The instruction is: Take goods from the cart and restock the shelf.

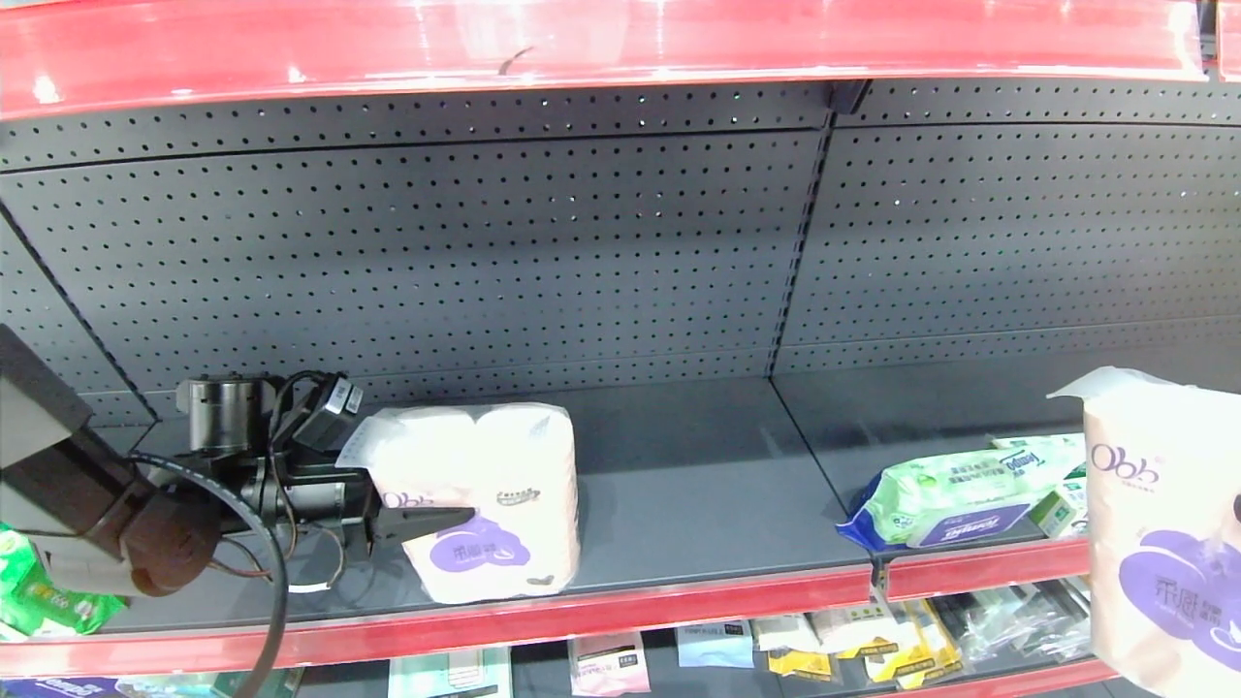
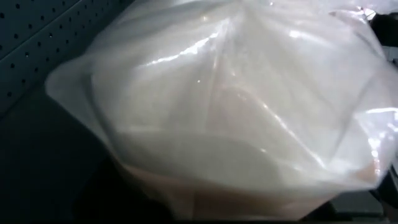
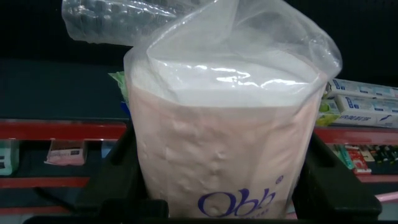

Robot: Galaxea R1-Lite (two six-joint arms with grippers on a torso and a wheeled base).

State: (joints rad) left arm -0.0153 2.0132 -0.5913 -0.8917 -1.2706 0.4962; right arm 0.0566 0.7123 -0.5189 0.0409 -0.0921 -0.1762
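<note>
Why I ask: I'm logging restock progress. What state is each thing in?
Left gripper: shut on left pack.
Right gripper: shut on right pack.
Left pack: upright on the shelf.
Right pack: upright, held off the shelf, in front of it.
Wipes: lying flat at the shelf's front edge.

Purple lettering and a purple badge with characters mark the front of the white plastic-wrapped toilet-roll pack (image 1: 485, 494) on the grey metal shelf (image 1: 698, 485). The second white toilet-roll pack (image 1: 1163, 543) carries the same (large purple letters on its face). The green-and-blue soft wipes packet (image 1: 945, 499) bears print too small to read.
</note>
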